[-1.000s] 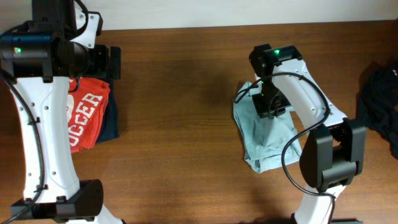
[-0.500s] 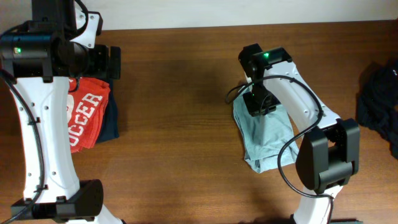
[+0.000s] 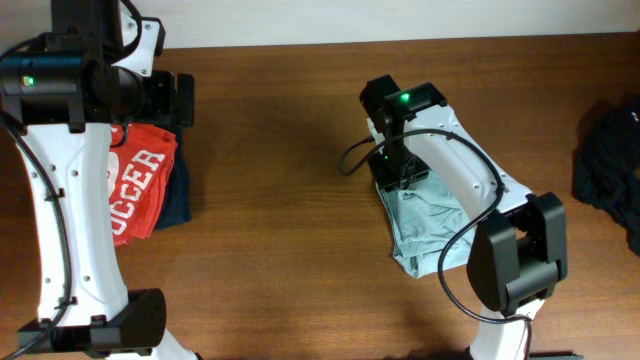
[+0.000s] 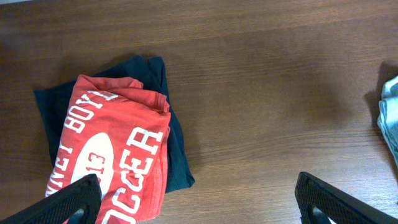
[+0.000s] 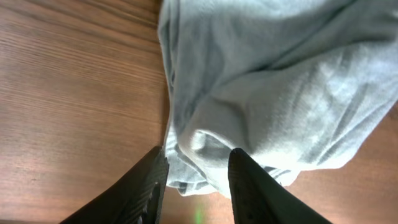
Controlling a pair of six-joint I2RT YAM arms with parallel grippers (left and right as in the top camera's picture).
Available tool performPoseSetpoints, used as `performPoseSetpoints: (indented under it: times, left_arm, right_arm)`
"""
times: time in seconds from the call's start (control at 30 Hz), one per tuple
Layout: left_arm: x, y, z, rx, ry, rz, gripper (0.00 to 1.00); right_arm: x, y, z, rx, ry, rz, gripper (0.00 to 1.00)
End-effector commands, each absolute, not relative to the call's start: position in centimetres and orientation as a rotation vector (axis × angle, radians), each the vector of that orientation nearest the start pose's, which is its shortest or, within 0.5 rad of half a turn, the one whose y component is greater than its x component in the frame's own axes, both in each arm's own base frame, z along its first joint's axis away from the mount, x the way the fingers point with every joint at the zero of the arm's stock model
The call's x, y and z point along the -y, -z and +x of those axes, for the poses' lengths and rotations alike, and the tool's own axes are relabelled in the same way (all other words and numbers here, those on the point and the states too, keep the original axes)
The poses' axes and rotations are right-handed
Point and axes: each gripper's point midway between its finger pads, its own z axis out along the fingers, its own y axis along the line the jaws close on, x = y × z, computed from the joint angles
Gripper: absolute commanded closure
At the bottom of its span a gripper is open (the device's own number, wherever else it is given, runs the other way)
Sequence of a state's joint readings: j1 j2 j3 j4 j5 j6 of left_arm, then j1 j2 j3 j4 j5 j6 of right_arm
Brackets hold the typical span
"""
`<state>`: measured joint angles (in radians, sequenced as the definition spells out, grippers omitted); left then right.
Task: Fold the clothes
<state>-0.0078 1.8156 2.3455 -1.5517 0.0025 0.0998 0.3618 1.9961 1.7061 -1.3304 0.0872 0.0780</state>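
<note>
Brown wooden table [image 3: 280,200] carrying three lots of clothing, wood grain running left to right.
Pale grey-blue t-shirt [image 3: 420,225] lying bunched, right of centre, directly on wood.
Dark navy garment [image 3: 177,200] lying flat at left, toward far side; red t-shirt [image 3: 140,190] with white lettering resting folded on top of it.
Black garment [image 3: 610,160] lying crumpled at right edge, well apart from others.

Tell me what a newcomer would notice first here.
The red t-shirt with white SOCCER lettering, lying folded on a dark garment at the left of the table, under the left arm. Next, the pale grey-blue t-shirt right of centre, where the right end effector sits at its upper-left edge with jaws parted above the cloth. A black garment lies at the far right edge.
</note>
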Motion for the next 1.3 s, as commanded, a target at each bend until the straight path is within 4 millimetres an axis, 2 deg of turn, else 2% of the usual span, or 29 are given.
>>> performPoseSetpoints:
  times: [0.0, 0.13, 0.2, 0.27, 0.4, 0.53, 0.67, 0.77, 0.93, 1.0, 1.17, 1.27]
  left_arm:
    - [0.2, -34.9, 38.9, -2.551, -0.029, 0.121, 0.01]
    - [0.2, -34.9, 38.9, -2.551, -0.029, 0.122, 0.01]
    - [0.2, -34.9, 38.9, -2.551, -0.029, 0.122, 0.01]
    - [0.2, -34.9, 38.9, -2.551, -0.029, 0.122, 0.01]
    - [0.2, -34.9, 38.9, -2.551, -0.029, 0.122, 0.01]
    - [0.2, -34.9, 38.9, -2.551, -0.029, 0.122, 0.01]
    - [0.2, -34.9, 38.9, -2.549, -0.030, 0.121, 0.01]
    - [0.2, -34.9, 39.0, -2.545, -0.030, 0.121, 0.01]
    - [0.2, -34.9, 39.0, -2.545, -0.030, 0.121, 0.01]
    - [0.2, -34.9, 39.0, -2.545, -0.030, 0.121, 0.01]
    - [0.2, -35.0, 39.0, -2.543, -0.029, 0.121, 0.01]
    - [0.2, -35.0, 39.1, -2.540, -0.029, 0.121, 0.01]
  right_arm:
    - [-10.1, -11.6, 36.0, -3.110, 0.127, -0.307, 0.63]
    - [-6.2, -12.5, 36.3, -3.119, 0.122, 0.023, 0.56]
    - [-4.6, -12.4, 36.2, -3.143, 0.056, 0.143, 0.55]
    - [-3.3, -11.8, 35.9, -3.168, -0.032, 0.244, 0.56]
    - [-0.7, -10.1, 34.9, -3.212, -0.101, 0.405, 0.56]
    - [-1.1, -8.6, 33.6, -3.251, -0.341, 0.414, 0.47]
    - [-1.0, -6.9, 32.3, -3.282, -0.387, 0.471, 0.43]
    - [-2.0, -5.8, 31.7, -3.286, -0.483, 0.488, 0.42]
    - [-1.9, -5.1, 32.3, -3.248, -0.487, 0.554, 0.40]
    - [-1.9, -5.2, 32.7, -3.230, -0.483, 0.545, 0.44]
    - [-1.0, -6.2, 34.0, -3.177, -0.406, 0.515, 0.74]
    - [-0.8, -7.7, 35.1, -3.127, -0.395, 0.489, 0.85]
